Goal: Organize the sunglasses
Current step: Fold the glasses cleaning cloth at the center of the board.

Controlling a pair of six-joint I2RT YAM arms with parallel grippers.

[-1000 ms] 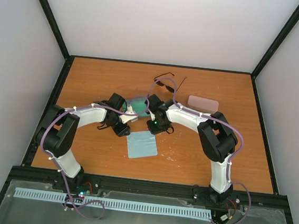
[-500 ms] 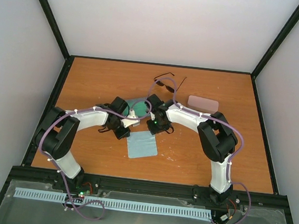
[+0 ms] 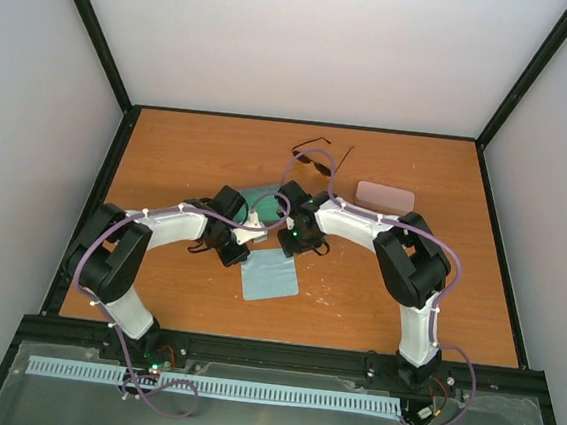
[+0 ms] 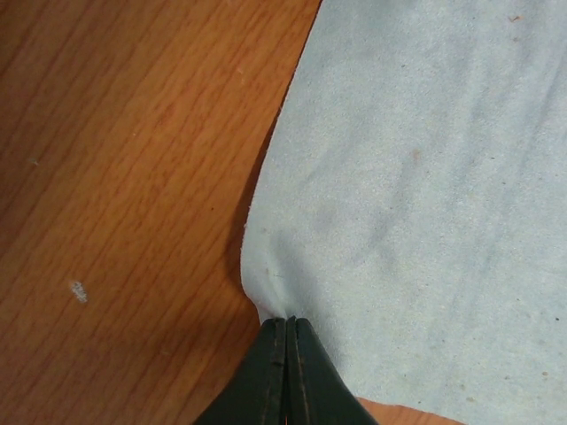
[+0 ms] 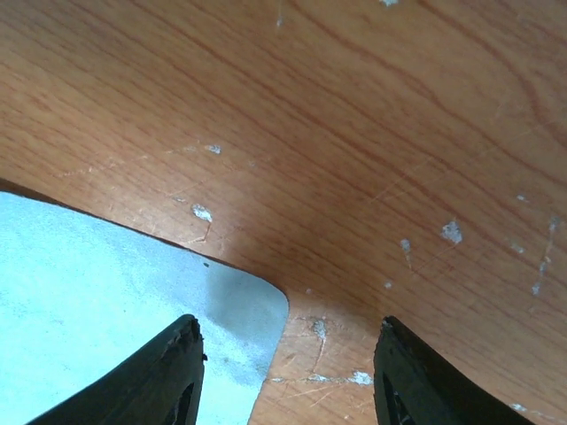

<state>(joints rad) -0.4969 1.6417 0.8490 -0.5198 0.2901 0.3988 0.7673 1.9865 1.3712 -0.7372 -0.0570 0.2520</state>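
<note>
orange-brown wood-grain tabletop [image 5: 372,106]: smooth, faint sheen, fine scratches, pale chipped flecks. pale-blue square cloth [image 4: 425,177]: soft matt fabric, fine suede-like nap, few small specks. right gripper [image 5: 285,354] fingers [image 5: 151,381]: matt black plastic, smooth. white arm shells [image 3: 172,224]: glossy plastic.

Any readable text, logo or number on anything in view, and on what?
None readable. The light-blue square cloth is plain in both wrist views. The pink oblong case and the thin black-framed sunglasses show no marking from above; fine print there would be too small to tell.
</note>
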